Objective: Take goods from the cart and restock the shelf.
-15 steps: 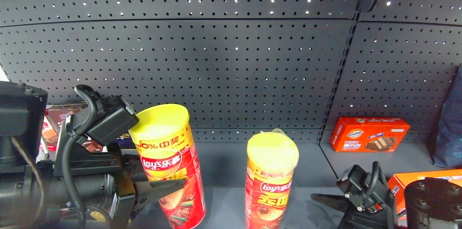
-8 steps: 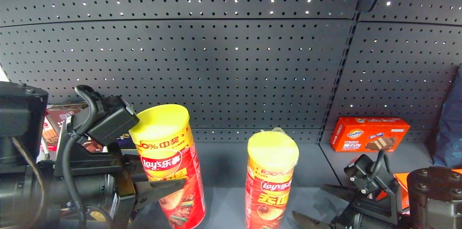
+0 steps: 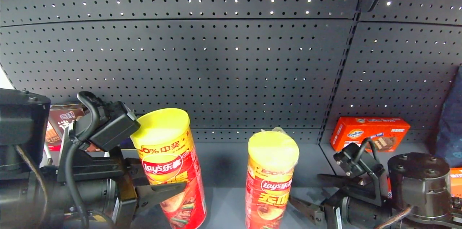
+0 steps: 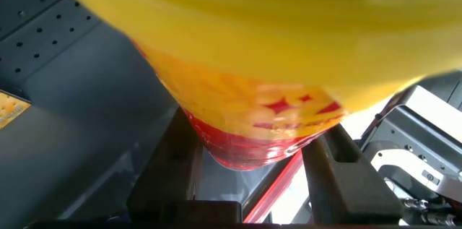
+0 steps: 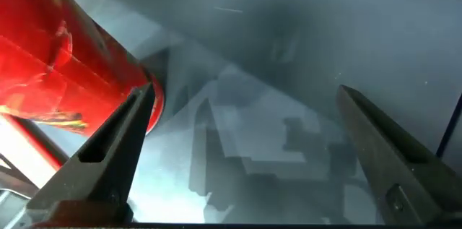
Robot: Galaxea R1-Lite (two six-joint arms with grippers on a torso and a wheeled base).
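The left hand (image 3: 169, 190), at 8 o'clock, is clamped round the lower half of a chip can (image 3: 164, 149), which is upright on or just above the shelf (image 3: 227, 171). A second can (image 3: 271, 171) stands at 6 o'clock. The right hand (image 3: 311, 193), at 4 o'clock, is spread wide and empty, with one finger just beside that can. A sideways nudge could topple the tall can, perhaps into the held one.

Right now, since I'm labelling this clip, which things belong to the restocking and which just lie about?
Job: yellow-lidded red crisp tube in left hand; matching standing tube; open right hand; grey metal shelf.
Lying about: orange cardboard carton; brown box; dark blue bag.
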